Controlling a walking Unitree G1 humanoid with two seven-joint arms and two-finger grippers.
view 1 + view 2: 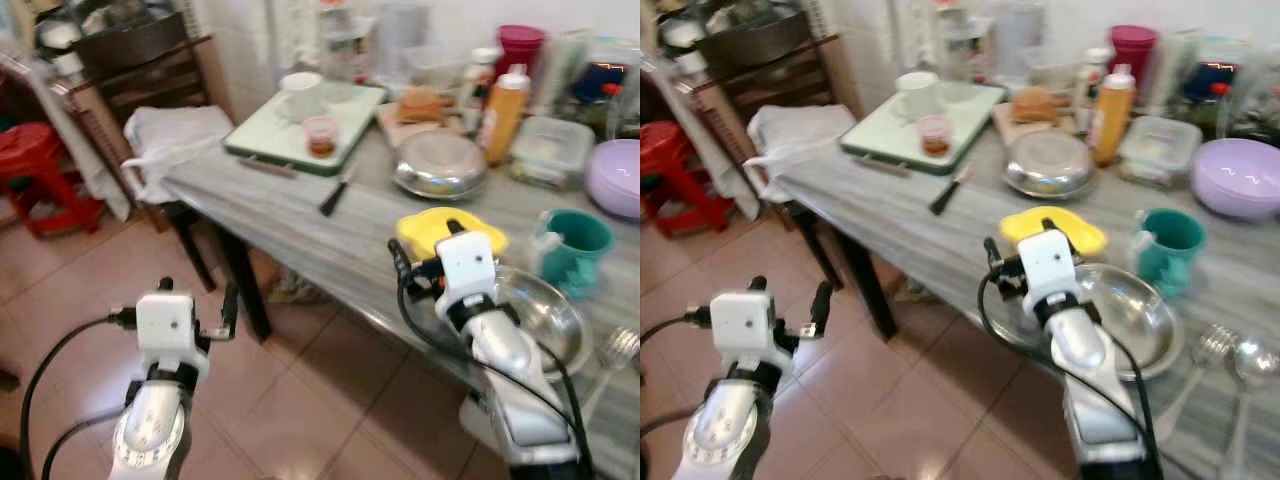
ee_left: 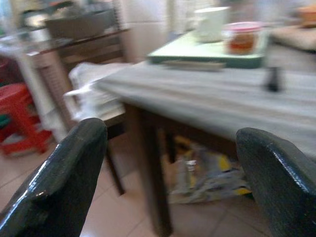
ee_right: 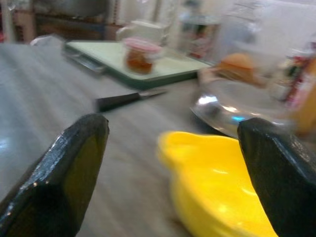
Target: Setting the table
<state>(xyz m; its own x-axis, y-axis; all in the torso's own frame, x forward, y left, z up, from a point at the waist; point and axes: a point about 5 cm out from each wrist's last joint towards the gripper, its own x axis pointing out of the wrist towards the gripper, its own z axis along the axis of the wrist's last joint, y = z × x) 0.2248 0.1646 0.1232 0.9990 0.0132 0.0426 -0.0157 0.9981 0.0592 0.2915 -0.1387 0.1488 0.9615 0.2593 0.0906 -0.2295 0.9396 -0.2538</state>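
Observation:
A yellow bowl (image 1: 430,225) sits on the grey table (image 1: 280,210), touching a wide steel bowl (image 1: 545,315) nearer to me. My right gripper (image 3: 173,126) hovers low over the table just before the yellow bowl, open, nothing between its fingers. A teal mug (image 1: 575,250) stands right of the bowls. A fork (image 1: 615,350) and a spoon (image 1: 1252,360) lie at the near right edge. A black-handled knife (image 1: 335,192) lies mid-table. My left gripper (image 1: 198,295) is open over the floor, short of the table's corner.
A green tray (image 1: 290,135) holds a white mug (image 1: 300,95) and a small jar (image 1: 321,135). Behind are a steel lid (image 1: 438,165), an orange bottle (image 1: 503,110), a plastic box (image 1: 548,148) and a purple bowl (image 1: 615,178). A white bag (image 1: 175,140) and red stool (image 1: 40,165) stand left.

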